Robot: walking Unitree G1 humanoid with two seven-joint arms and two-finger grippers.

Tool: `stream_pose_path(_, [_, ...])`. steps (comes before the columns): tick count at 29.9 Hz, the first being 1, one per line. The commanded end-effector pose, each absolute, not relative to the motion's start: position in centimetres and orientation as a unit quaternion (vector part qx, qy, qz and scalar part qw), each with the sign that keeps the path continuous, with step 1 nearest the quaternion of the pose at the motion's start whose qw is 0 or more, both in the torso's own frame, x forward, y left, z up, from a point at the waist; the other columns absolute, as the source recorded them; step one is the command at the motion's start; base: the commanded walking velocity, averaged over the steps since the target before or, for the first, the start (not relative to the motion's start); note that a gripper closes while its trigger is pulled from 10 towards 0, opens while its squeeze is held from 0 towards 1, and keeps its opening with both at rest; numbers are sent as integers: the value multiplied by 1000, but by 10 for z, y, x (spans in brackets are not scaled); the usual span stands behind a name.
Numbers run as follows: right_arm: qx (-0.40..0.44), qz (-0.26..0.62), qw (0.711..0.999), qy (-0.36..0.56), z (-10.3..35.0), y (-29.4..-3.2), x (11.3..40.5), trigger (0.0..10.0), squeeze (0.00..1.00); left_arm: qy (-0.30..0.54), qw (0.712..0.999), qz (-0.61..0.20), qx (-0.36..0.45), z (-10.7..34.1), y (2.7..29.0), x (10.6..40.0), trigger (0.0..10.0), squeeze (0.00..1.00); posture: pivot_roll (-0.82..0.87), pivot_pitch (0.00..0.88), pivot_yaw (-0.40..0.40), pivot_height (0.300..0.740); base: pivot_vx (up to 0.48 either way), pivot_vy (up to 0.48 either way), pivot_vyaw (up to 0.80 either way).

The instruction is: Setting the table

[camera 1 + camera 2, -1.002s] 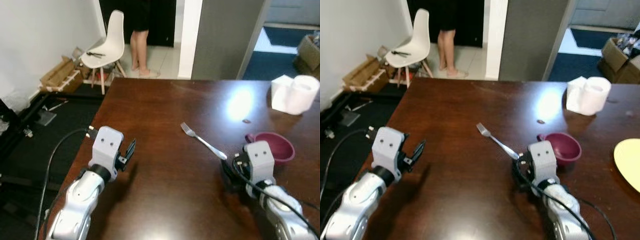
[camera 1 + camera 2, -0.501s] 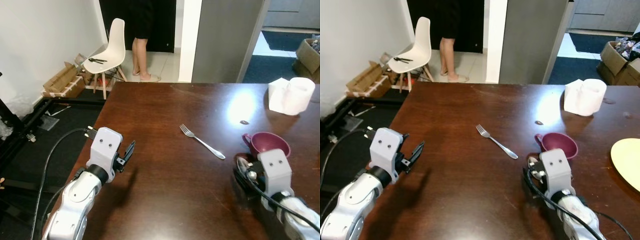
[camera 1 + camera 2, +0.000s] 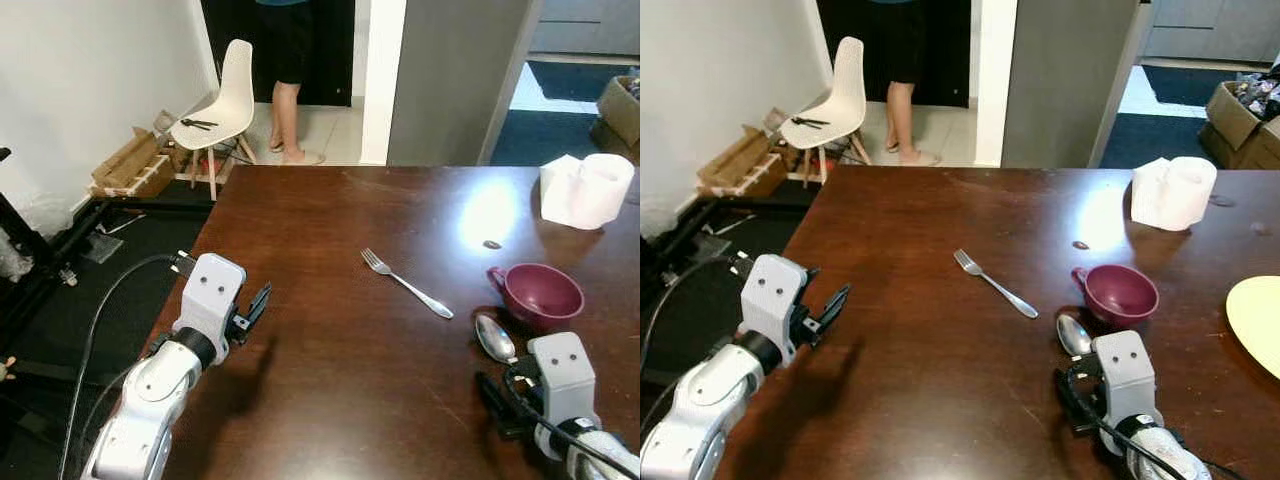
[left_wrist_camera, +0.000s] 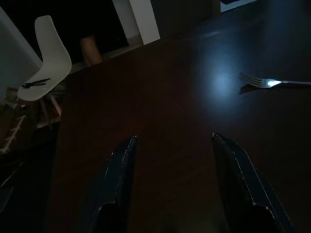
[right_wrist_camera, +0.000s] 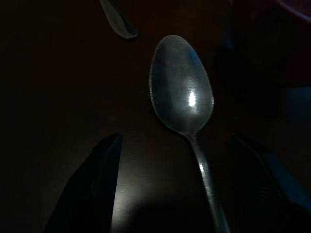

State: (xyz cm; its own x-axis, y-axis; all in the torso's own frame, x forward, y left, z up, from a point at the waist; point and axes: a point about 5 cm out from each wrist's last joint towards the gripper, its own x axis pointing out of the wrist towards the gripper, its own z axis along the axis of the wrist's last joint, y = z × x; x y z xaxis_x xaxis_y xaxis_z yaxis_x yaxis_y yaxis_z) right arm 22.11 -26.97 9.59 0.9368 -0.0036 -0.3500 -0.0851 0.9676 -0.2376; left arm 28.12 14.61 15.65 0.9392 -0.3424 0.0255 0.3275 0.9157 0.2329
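Near the table's [image 3: 900, 210] right edge, a spoon [image 3: 1073, 335] lies beside a maroon cup [image 3: 1120, 293], a fork [image 3: 995, 284] mid-table, a yellow plate [image 3: 1258, 320] apart; both the right gripper [image 5: 184, 194] and left gripper [image 4: 172, 194] gape empty, so arranging appears barely begun.

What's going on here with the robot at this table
The robot is setting a dark wooden table. Its right gripper hovers open over a spoon that lies flat on the wood beside a maroon bowl, holding nothing. The left gripper is open and idle near the table's left edge. A fork lies in the middle, with a paper towel roll at the far right. A person stands in the doorway beyond.
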Motion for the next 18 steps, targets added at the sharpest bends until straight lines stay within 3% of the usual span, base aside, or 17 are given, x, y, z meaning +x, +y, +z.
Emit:
stream_pose_path(1, [-118, 7, 966, 229, 77, -277, 211, 10000, 0, -24, 980, -165, 111, 155, 151, 280, 10000, 0, -99, 29, 161, 740, 0, 0, 0])
stream_pose_path(4, [-78, 17, 965, 249, 69, -274, 205, 10000, 0, -23, 980, -166, 111, 154, 150, 279, 10000, 0, -99, 29, 161, 740, 0, 0, 0])
stream_pose_path(5, [-54, 28, 964, 257, 66, -270, 203, 6784, 0, -23, 980, -166, 111, 154, 150, 279, 10000, 0, -99, 29, 161, 740, 0, 0, 0])
stream_pose_path(6, [-21, 42, 963, 267, 62, -263, 199, 4941, 0, -23, 980, -166, 111, 155, 151, 280, 10000, 0, -99, 29, 161, 740, 0, 0, 0])
stream_pose_path(8, [21, 62, 959, 277, 57, -253, 195, 4588, 0, -24, 980, -165, 111, 155, 151, 280, 10000, 0, -99, 29, 161, 740, 0, 0, 0])
stream_pose_path(9, [36, 67, 956, 284, 54, -249, 193, 3255, 0, -24, 980, -165, 111, 156, 151, 281, 10000, 0, -98, 30, 158, 740, 0, 0, 0])
stream_pose_path(11, [44, 70, 954, 287, 52, -246, 192, 3255, 0, -24, 980, -164, 111, 156, 151, 281, 10000, 0, -98, 30, 158, 740, 0, 0, 0])
stream_pose_path(12, [61, 75, 950, 295, 47, -242, 189, 667, 0, -24, 980, -164, 111, 156, 152, 281, 10000, 0, -99, 29, 156, 740, 0, 0, 0])
stream_pose_path(13, [74, 86, 945, 308, 42, -238, 186, 0, 0, -24, 980, -162, 111, 156, 152, 281, 10000, 0, -97, 28, 154, 740, 0, 0, 0])
stream_pose_path(18, [68, 128, 930, 338, 31, -226, 178, 0, 0, -23, 981, -159, 107, 155, 152, 281, 10000, 0, -97, 26, 148, 740, 0, 0, 0])
